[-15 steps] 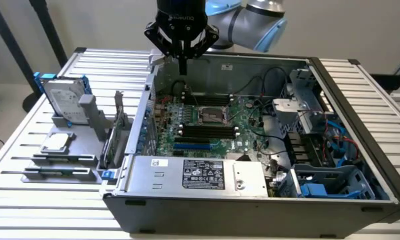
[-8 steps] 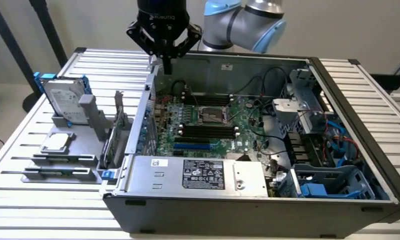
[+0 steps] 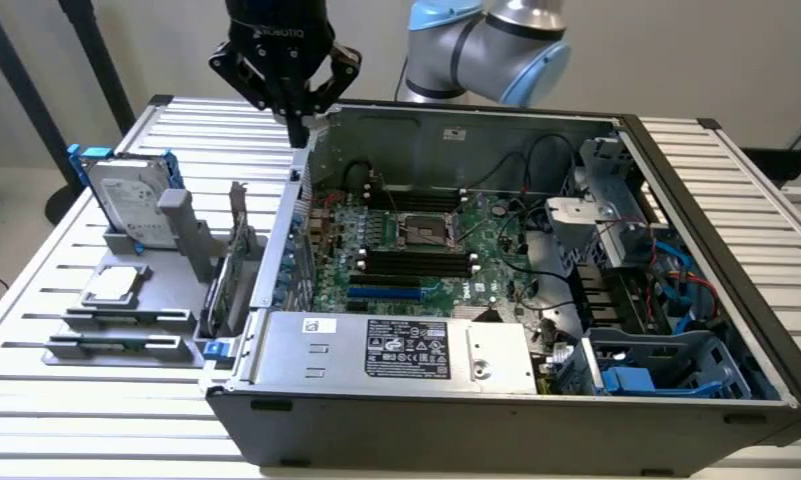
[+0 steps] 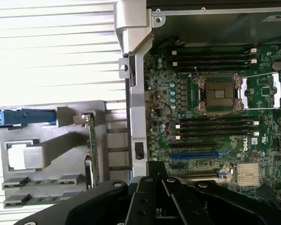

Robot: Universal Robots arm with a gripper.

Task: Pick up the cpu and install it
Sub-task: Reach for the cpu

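Open PC case (image 3: 507, 432) lies on its side. Inside are a green mobo (image 3: 373, 225) with a bare CPU socket (image 3: 424, 232) mid-board, dark RAM slots beside it, a silver PSU (image 3: 400, 350) along the near wall, and blue cables toward the exterior view's right.

Grey holder (image 3: 171, 296) sits just beside the case. It carries an upright hard drive (image 3: 127, 200) in a blue frame, the cpu (image 3: 113, 285) lying flat, and two long dark sticks (image 3: 123, 320) in front.

All of it rests on a white slatted table (image 3: 53, 400), w/ a pale wall behind.

Gripper (image 3: 297, 128) is clenched and empty, above the case's left wall edge. The cpu is well apart from it, nearer the camera.
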